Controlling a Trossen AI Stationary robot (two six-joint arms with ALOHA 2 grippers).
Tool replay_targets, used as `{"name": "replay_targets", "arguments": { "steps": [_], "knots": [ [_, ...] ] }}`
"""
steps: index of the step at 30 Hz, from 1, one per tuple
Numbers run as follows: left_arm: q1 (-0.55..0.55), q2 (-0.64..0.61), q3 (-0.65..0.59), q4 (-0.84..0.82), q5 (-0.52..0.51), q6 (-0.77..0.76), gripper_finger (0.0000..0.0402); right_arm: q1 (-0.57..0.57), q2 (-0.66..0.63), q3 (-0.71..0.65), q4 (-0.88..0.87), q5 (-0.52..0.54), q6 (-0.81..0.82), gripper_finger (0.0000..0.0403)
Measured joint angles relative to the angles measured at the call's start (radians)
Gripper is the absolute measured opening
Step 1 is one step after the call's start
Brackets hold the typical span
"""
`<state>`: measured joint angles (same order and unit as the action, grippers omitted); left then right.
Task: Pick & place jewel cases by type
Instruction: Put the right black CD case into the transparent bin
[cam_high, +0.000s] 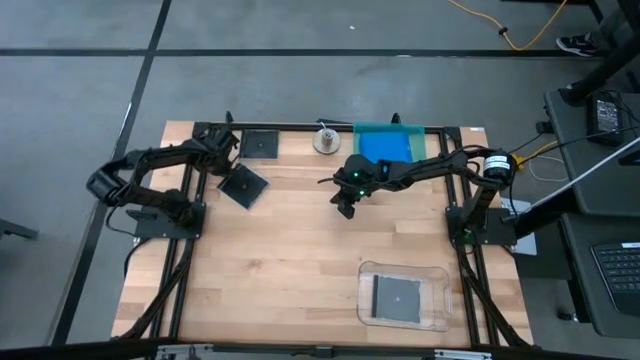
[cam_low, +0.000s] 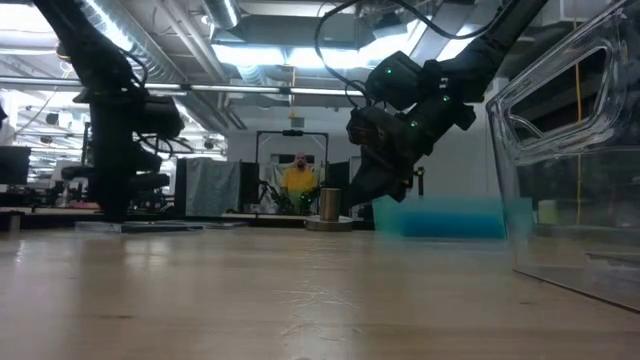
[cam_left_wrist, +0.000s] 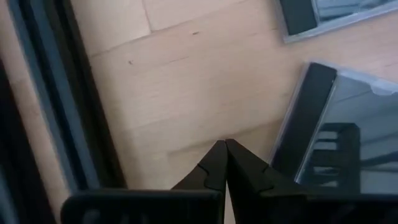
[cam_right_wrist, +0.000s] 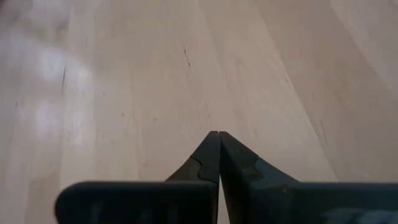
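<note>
The left gripper (cam_left_wrist: 225, 163) shows its two dark, tapered fingers pressed together with nothing between them, pointed down at pale wood-grain planking beside the black metal frame rail (cam_left_wrist: 59, 106) at the bench's left rear. Just beside it lies a dark jewel case (cam_left_wrist: 339, 146), a thin flat square of glossy plastic with a black spine strip and a translucent smoky lid, turned at an angle; in the high view this same case (cam_high: 243, 185) sits close in front of the left gripper (cam_high: 226, 150), not held. A second dark jewel case (cam_high: 260, 144), square to the bench edge, lies by the rear rail, just right of that gripper. The right gripper (cam_high: 347, 207) hangs over the middle of the bench (cam_high: 290, 260), its smooth black fingers likewise closed on nothing, with only bare light boards below it in the right wrist view. Behind it, at the rear edge, a bright blue rectangular jewel case (cam_high: 383, 148) rests in a teal-green translucent tray (cam_high: 413, 132), well apart from the gripper tips. Left of the tray stands a small round metallic cylinder (cam_high: 326, 139). Near the front right corner, a clear plastic tray (cam_high: 437, 290) with rounded corners holds a third dark jewel case (cam_high: 396, 298) lying flat, far from both grippers.
</note>
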<state>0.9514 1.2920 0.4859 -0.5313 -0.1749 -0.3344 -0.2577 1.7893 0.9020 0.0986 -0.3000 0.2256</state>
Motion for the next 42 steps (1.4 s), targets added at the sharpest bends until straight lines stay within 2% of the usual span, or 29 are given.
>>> {"name": "replay_targets", "arguments": {
  "steps": [2,7,14,19,23,28,31,34,38,42],
  "knots": [
    [-0.013,0.000,-0.029,0.011,0.026,-0.045,0.0003,0.000,0.000,0.000,-0.002,0.000,0.000,0.0009],
    [-0.115,-0.026,-0.058,0.013,0.011,-0.143,0.0004,0.000,-0.001,0.000,-0.005,0.002,-0.006,0.0009],
    [-0.241,-0.059,-0.062,0.058,0.162,-0.346,0.0002,-0.004,-0.001,0.000,-0.006,0.013,-0.050,0.0009],
    [-0.351,-0.052,-0.067,0.214,0.332,-0.503,0.0003,-0.024,-0.001,0.000,-0.007,0.018,-0.055,0.0009],
    [-0.429,-0.055,-0.066,0.325,0.333,-0.619,0.0003,-0.043,-0.001,0.000,-0.006,0.018,-0.063,0.0009],
    [-0.419,-0.068,-0.065,0.329,0.279,-0.621,0.0002,-0.055,-0.001,0.000,-0.006,0.011,-0.074,0.0009],
    [-0.395,-0.100,-0.064,0.330,0.313,-0.596,0.0003,-0.052,-0.001,0.000,0.005,-0.059,-0.032,0.0009],
    [-0.365,-0.147,-0.063,0.314,0.344,-0.556,0.0008,-0.004,-0.002,0.000,-0.001,-0.073,0.000,0.0009],
    [-0.322,-0.183,-0.062,0.265,0.458,-0.468,0.0009,0.064,-0.002,0.000,-0.014,0.008,-0.036,0.0005],
    [-0.307,-0.181,-0.062,0.228,0.587,-0.379,0.0017,0.073,-0.002,0.000,-0.017,0.068,-0.049,0.0006]
  ]
}}
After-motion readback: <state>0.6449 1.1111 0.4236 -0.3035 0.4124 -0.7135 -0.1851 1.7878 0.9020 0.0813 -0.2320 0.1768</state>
